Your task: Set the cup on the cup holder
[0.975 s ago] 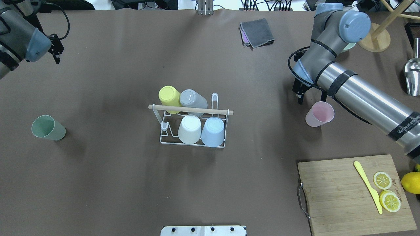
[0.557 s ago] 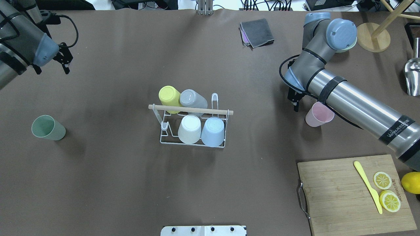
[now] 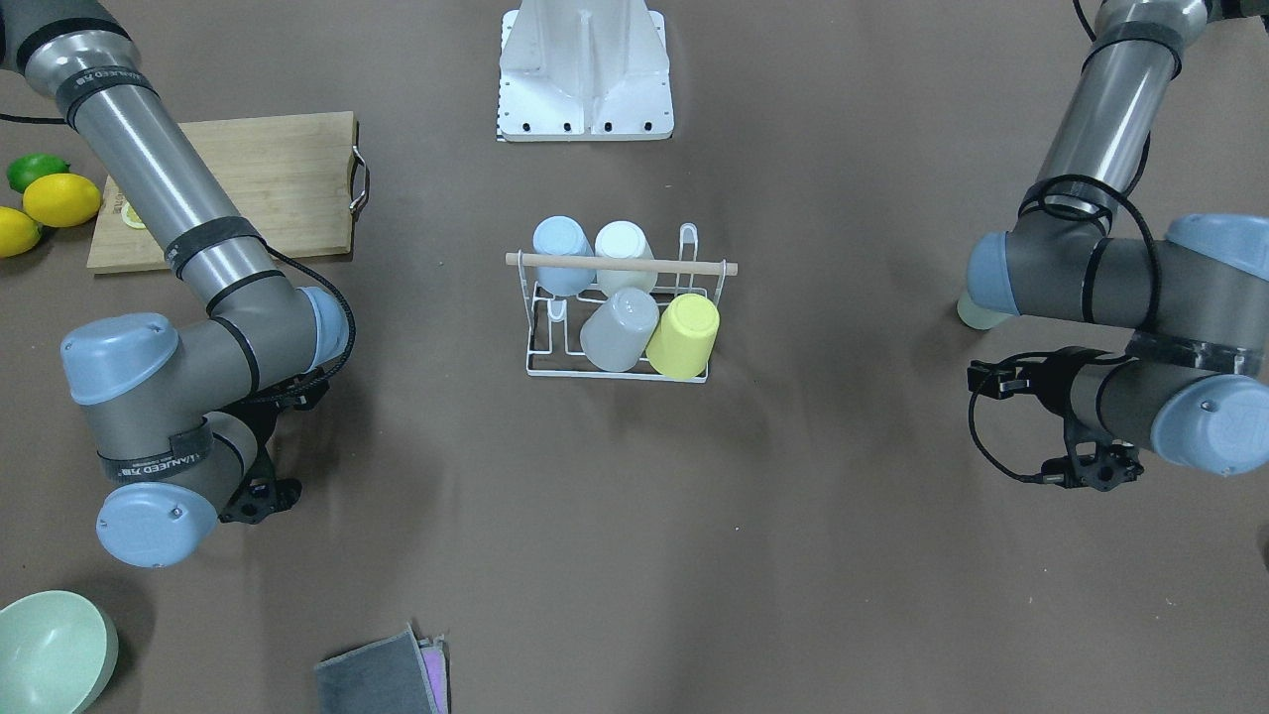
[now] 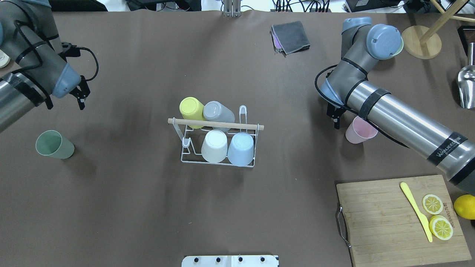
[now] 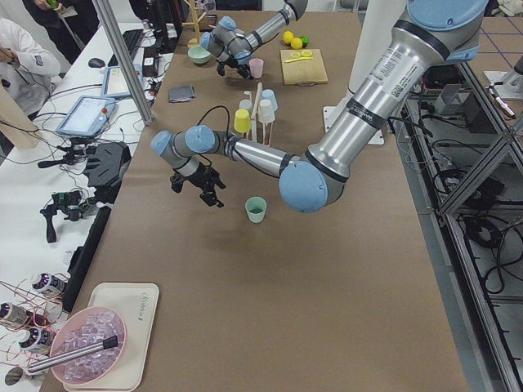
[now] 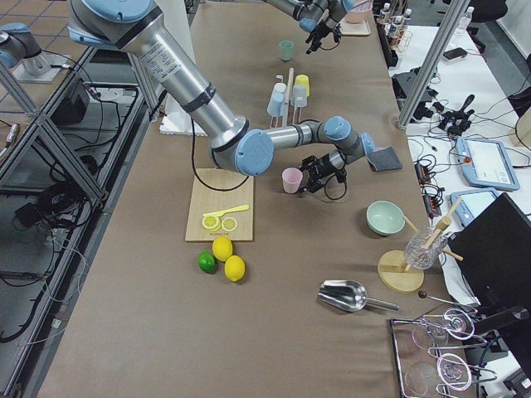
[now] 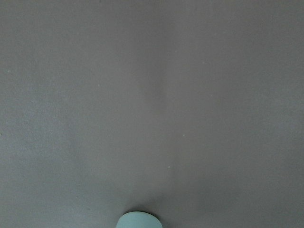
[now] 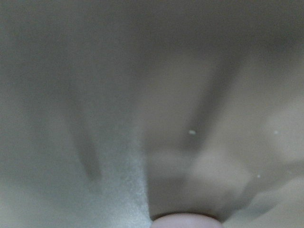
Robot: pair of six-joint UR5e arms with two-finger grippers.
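Note:
The white wire cup holder point(image 4: 215, 124) with a pale wooden rod stands mid-table and carries a yellow, a grey, a white and a blue cup upside down. A green cup point(image 4: 54, 144) stands upright at the left. My left gripper point(image 4: 82, 97) hovers open and empty beyond it, to its right; the cup's rim shows at the bottom of the left wrist view point(image 7: 138, 220). A pink cup point(image 4: 359, 130) stands upright at the right, partly under my right forearm. My right gripper point(image 4: 335, 118) is open, close beside its left side, holding nothing.
A wooden cutting board point(image 4: 386, 222) with lemon slices and a yellow knife lies front right. A folded grey cloth point(image 4: 290, 37) lies at the back. A wooden stand point(image 4: 423, 46) and a metal scoop point(image 4: 467, 85) are at the far right. A green bowl point(image 3: 50, 650) is behind the right arm.
My left arm has swung in over the table, its gripper coming nearer the green cup. My right gripper has barely moved and is still beside the pink cup, the forearm now covering part of it.

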